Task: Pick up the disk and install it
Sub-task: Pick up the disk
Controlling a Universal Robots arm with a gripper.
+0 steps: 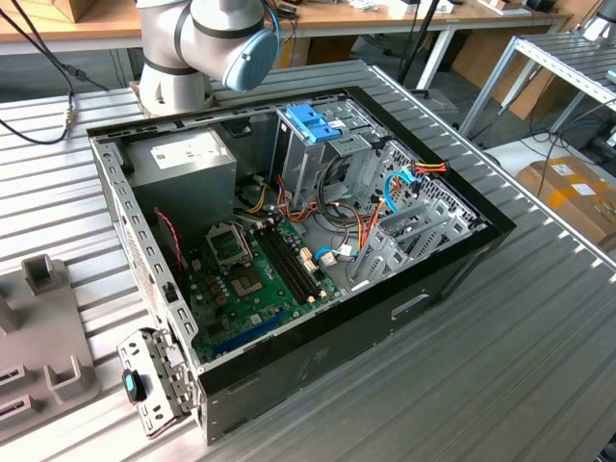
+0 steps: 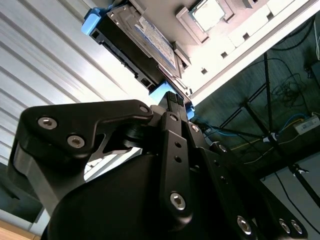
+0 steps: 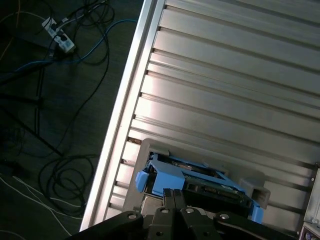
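Black gripper (image 2: 174,100) links loom closest, fingertips drawn tight together against the near blue rail of the disk (image 2: 150,37); they do not pinch it. Silver-grey and label facing sideways, the disk sits at their twelve o'clock in a grey holder (image 3: 252,181). Its long axis follows the table (image 3: 225,75) ribs, one end near the table's edge, with bare ribs stretching beyond.

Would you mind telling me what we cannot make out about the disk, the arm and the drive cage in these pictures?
- Both wrist views: the near end of the disk, hidden behind the gripper.
- Exterior view: the arm past its lower joints, cut off by the top edge.
- Exterior view: the inside of the drive cage, hidden by its own metal walls.
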